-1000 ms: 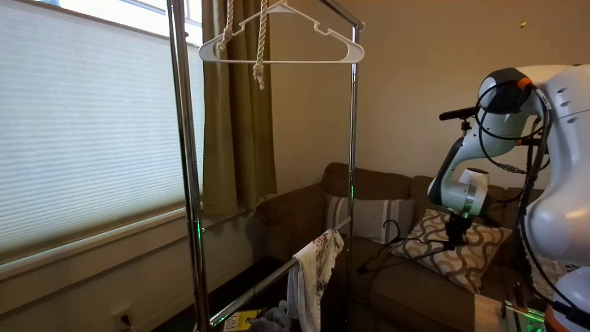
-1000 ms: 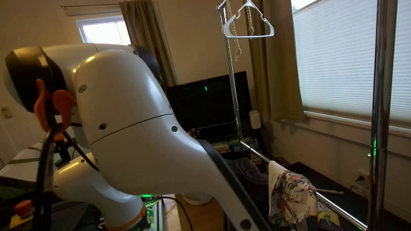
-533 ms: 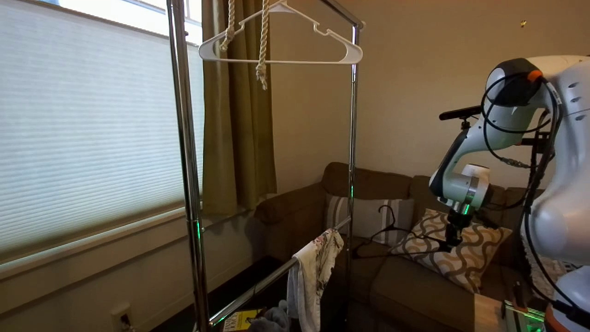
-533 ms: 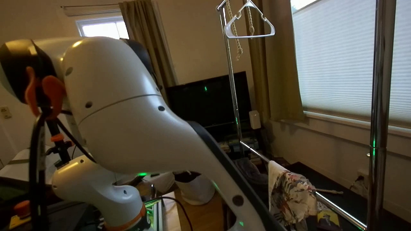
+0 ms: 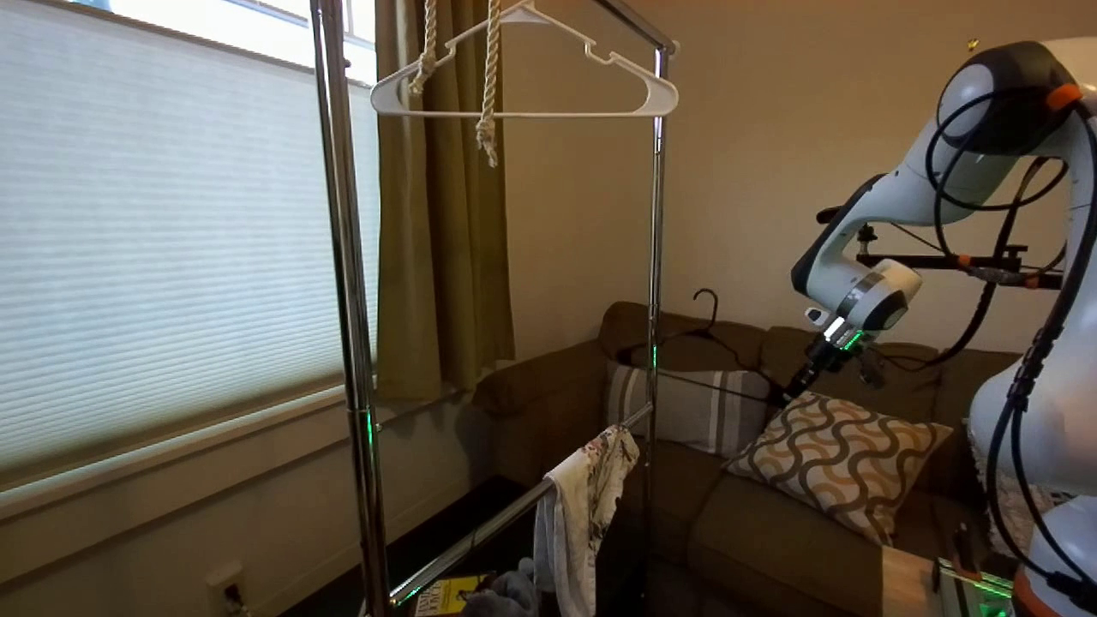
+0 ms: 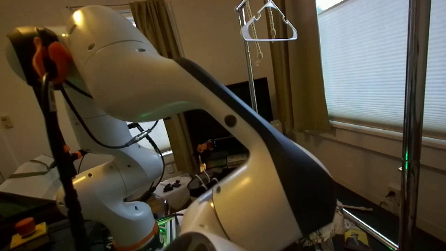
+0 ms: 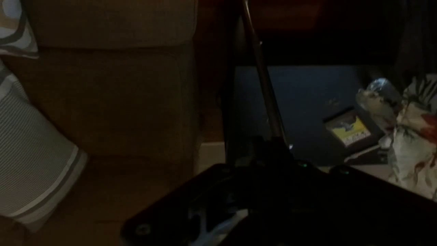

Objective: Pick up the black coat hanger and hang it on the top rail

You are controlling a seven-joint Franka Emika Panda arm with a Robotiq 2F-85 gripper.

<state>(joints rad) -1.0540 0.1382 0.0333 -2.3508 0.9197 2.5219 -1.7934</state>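
Up it comes: my gripper (image 5: 783,398), pinching the black coat hanger (image 5: 710,331) by one end, has raised it in front of the sofa (image 5: 771,531). I reckon the top rail (image 5: 634,20) needs more height.

The bent arm (image 5: 910,195) holds its hand (image 5: 786,397) slanting downward, seemingly clamped, though dimly seen.

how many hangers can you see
2: a white hanger high up near the top rail, its hook cut off by the frame; and the black coat hanger, held by the tool, brown sofa behind it. Others may be hidden.
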